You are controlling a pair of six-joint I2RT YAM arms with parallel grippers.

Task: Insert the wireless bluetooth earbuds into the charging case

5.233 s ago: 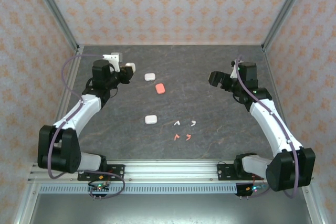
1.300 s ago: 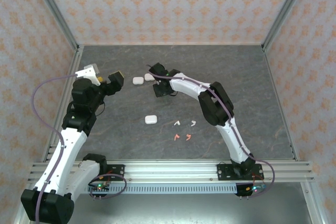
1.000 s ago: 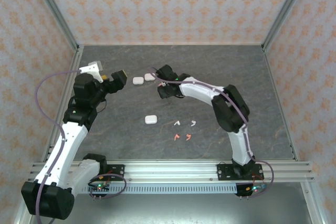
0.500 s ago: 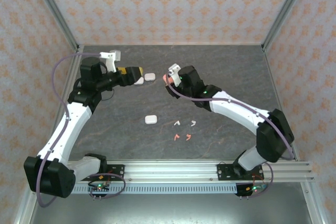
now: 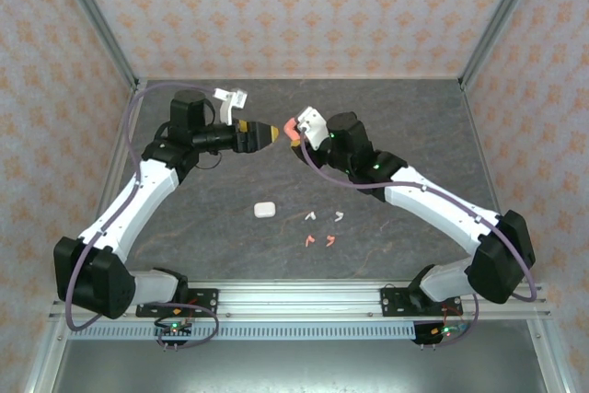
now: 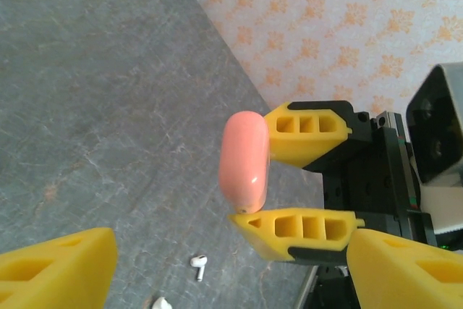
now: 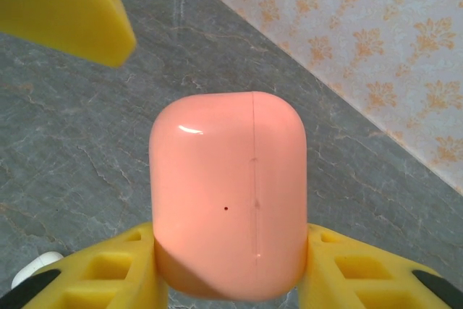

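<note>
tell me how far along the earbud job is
Done: the pink case is off the table, clamped in the right claw. In hand: the open left claw faces that case at close range without touching it, and the case looks closed. Left: two white earbuds and two coral earbuds lie loose on the table near a closed white case. None is in a case yet.

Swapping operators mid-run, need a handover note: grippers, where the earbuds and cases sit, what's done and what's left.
Right gripper: shut on the pink case, held in the air, lid looks closed.
Left gripper: open, facing the pink case, not touching it.
On the table: white case; to its right two white earbuds and two coral earbuds, all loose.
Done: pink case picked up.
Left: open it, pick up the earbuds and insert them.
</note>
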